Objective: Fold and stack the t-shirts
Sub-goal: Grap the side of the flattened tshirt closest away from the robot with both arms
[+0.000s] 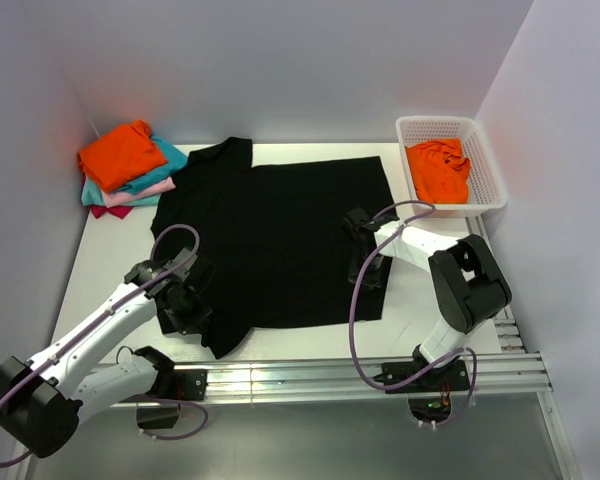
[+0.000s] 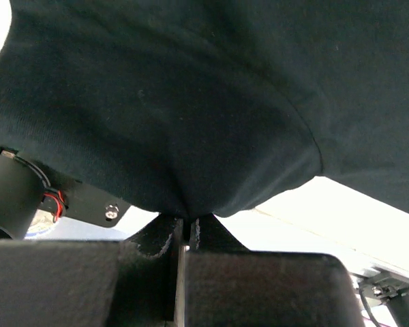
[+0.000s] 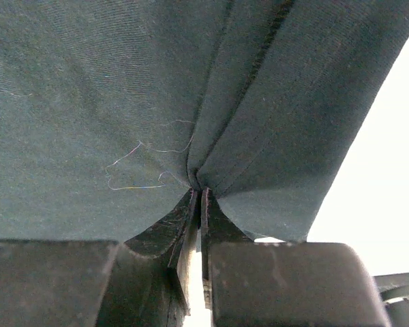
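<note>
Status check from my remote seat: the black t-shirt (image 1: 280, 240) is spread mostly flat across the middle of the counter (image 1: 110, 260), filling the centre of the top view. My left end effector (image 1: 185, 300) is down at the shirt's lower left corner. On the left wrist cam its fingers (image 2: 157, 245) are squeezed right together with a bunch of black cloth pinched between the tips, and the fabric balloons up over most of that frame. The right end effector (image 1: 365, 250) sits on the right side of the shirt, centre-right in the top view. On the right wrist cam its fingers (image 3: 160, 231) are closed down to a thin slit with a pleat of the same black fabric clamped in it, creases fanning up from the pinch. So both sides have hold of the black shirt, one at each end. In the upper left of the top view is the folded pile: orange t-shirt (image 1: 120, 150) on top, then teal t-shirt (image 1: 165, 160), pink t-shirt (image 1: 145, 190) and magenta t-shirt (image 1: 105, 210) peeking out underneath. Upper right is the white basket (image 1: 450, 122) with a crumpled orange shirt (image 1: 438, 170) inside.
</note>
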`<state>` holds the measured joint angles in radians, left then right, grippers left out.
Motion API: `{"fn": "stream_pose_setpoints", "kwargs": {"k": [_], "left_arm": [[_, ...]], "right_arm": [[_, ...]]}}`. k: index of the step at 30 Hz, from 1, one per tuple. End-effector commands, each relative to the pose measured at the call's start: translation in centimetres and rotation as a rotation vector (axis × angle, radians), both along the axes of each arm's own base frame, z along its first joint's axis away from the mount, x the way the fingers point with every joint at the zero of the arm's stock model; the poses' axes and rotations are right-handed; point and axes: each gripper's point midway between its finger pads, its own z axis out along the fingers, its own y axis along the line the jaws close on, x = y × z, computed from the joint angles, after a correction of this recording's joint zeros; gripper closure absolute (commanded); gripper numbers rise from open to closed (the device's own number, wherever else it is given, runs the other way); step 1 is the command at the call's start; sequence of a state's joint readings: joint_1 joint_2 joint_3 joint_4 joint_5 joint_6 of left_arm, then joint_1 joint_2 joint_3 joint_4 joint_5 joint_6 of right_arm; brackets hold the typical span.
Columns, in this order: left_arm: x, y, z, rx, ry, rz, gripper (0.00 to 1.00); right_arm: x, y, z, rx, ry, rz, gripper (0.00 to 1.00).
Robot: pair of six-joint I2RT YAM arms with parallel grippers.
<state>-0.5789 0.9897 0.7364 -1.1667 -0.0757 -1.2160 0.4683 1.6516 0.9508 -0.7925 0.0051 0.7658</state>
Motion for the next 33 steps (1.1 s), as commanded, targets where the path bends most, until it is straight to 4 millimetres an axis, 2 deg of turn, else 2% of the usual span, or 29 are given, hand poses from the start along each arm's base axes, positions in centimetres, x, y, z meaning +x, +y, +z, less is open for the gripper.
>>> {"fn": "stream_pose_setpoints", "kwargs": {"k": [1,9,14,20,21,24,27,33], "left_arm": [[0.4,0.4,0.0,-0.003,-0.012,-0.030,1.00],[1.1,0.9,-0.2,0.003,-0.013,-0.032,1.00],[1.4,1.0,-0.1,0.005,-0.015,-0.037,1.00],[1.3,1.2,-0.1,0.009,-0.015,-0.035,1.00],[1.2,1.3,-0.1,0.012,-0.013,-0.031,1.00],[1.1,1.5,-0.1,0.014,-0.013,-0.028,1.00],[1.0,1.7,0.0,0.022,-0.014,-0.027,1.00],[1.9,2.1,1.2,0.038,-0.060,-0.009,1.00]], "right_arm": [[0.6,-0.8,1.4,-0.061,-0.031,-0.002,0.91],[0.5,-2.0,3.3,-0.094,-0.071,-0.003,0.87],[0.2,-2.2,3.1,-0.089,-0.068,-0.009,0.81],[0.0,-2.0,2.8,-0.076,-0.065,-0.013,0.81],[-0.1,-2.1,2.6,-0.078,-0.061,-0.011,0.82],[-0.4,-2.2,2.4,-0.076,-0.056,-0.009,1.00],[-0.6,-2.3,2.3,-0.075,-0.057,-0.012,1.00],[-2.7,-5.4,2.6,-0.045,-0.084,-0.188,1.00]]}}
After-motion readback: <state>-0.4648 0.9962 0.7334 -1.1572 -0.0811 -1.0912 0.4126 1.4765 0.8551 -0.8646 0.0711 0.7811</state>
